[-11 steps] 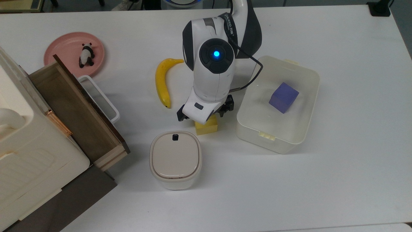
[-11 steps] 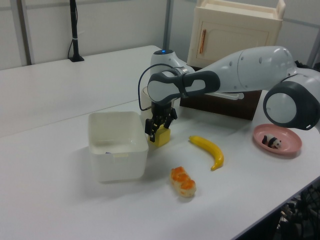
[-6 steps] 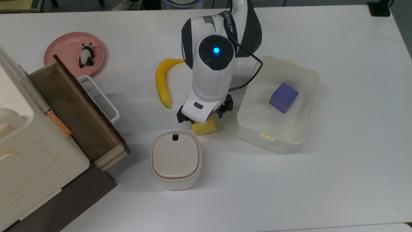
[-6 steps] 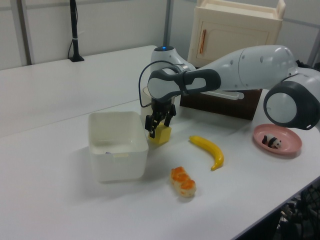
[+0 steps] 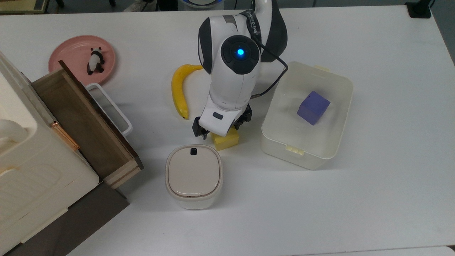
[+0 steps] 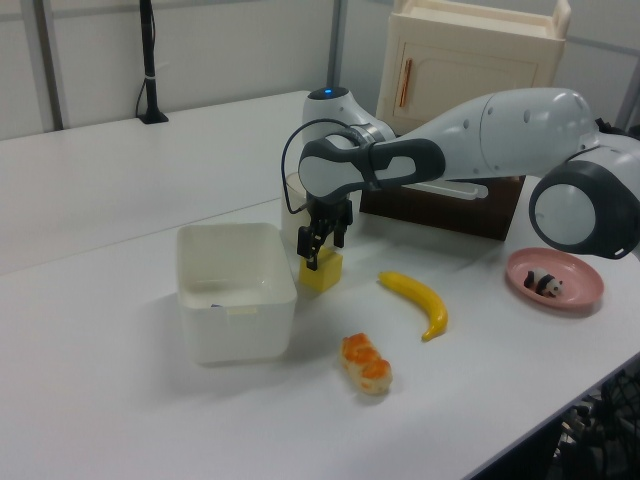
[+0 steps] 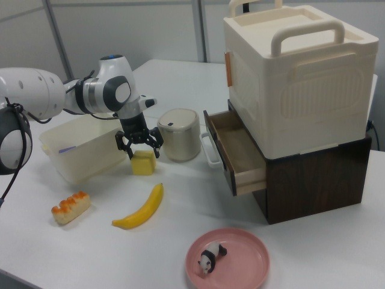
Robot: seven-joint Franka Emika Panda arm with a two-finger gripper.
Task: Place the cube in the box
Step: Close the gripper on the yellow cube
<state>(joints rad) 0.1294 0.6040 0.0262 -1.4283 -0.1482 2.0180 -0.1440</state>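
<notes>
White table (image 5: 373, 199). Gripper (image 7: 139, 144) just above cube (image 7: 143, 162), jaws spread, holding nothing. Cube looks light, rigid, matte; grip opposite flat faces. Box (image 5: 341, 147) adjacent.

matte yellow cube (image 5: 226, 139); translucent plastic box (image 5: 330, 151) (glossy)

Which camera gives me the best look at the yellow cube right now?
The right view: the cube sits unobstructed on the table with the open gripper just above it. In the left view the cube is visible beside the box. In the top view the arm covers part of the cube.
</notes>
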